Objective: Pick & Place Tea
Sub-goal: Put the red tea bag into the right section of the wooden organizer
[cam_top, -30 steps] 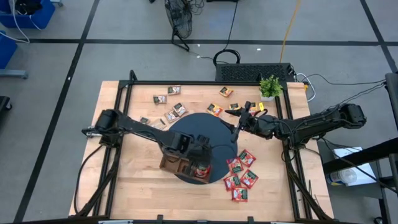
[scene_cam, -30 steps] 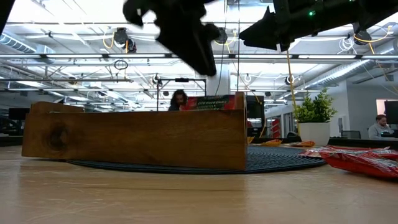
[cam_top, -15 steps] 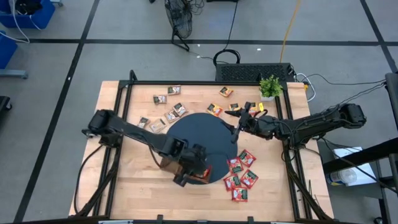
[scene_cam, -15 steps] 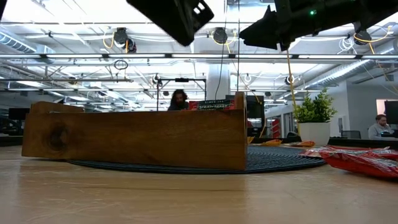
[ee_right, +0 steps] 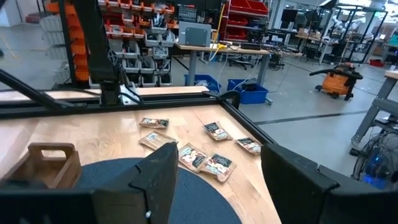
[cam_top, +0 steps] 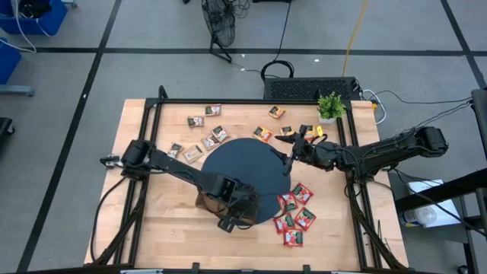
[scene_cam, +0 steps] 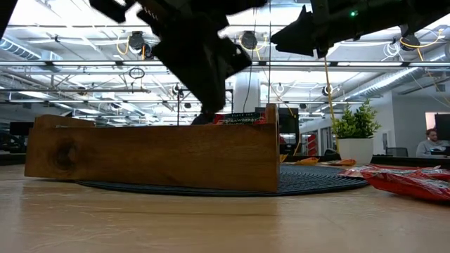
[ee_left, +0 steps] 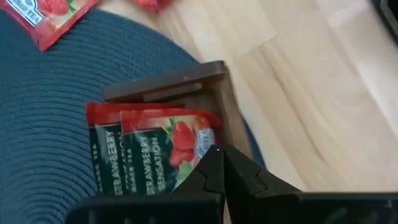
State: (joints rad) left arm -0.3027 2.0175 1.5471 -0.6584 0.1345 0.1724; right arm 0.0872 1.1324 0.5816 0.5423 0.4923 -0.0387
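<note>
A long wooden tray (cam_top: 204, 201) sits on the near part of a dark round mat (cam_top: 247, 160). Red sachets (ee_left: 155, 149) stand upright in the tray's end compartment, their tops showing above the wall (scene_cam: 239, 117). My left gripper (ee_left: 214, 155) is shut and low over that compartment (scene_cam: 211, 105). More red sachets (cam_top: 295, 210) lie on the table right of the mat. Light tan ones (cam_top: 207, 137) lie at its far left, orange ones (cam_top: 263, 135) at its far edge. My right gripper (ee_right: 217, 183) is open and empty, hovering above the mat's far right rim (cam_top: 291, 157). My left gripper comes from above, slanting down, with its shut fingers (ee_left: 233, 171) at the upper corner of the front red sachet (ee_left: 200, 135) standing in the tray's end compartment. The tip seems to rest on that edge; nothing shows between the fingers. The sachet stays upright in the tray.
A small potted plant (cam_top: 330, 106) stands at the table's far right, near my right arm. A black frame rail (cam_top: 156, 114) runs along the table edges. Bare wood lies near the table's near left corner (cam_top: 160, 228). People sit in the room beyond (scene_cam: 429, 143).
My left gripper shifted a little toward the near edge. It then came down onto the sachets in the tray's end compartment. The sachets stay upright in the tray.
</note>
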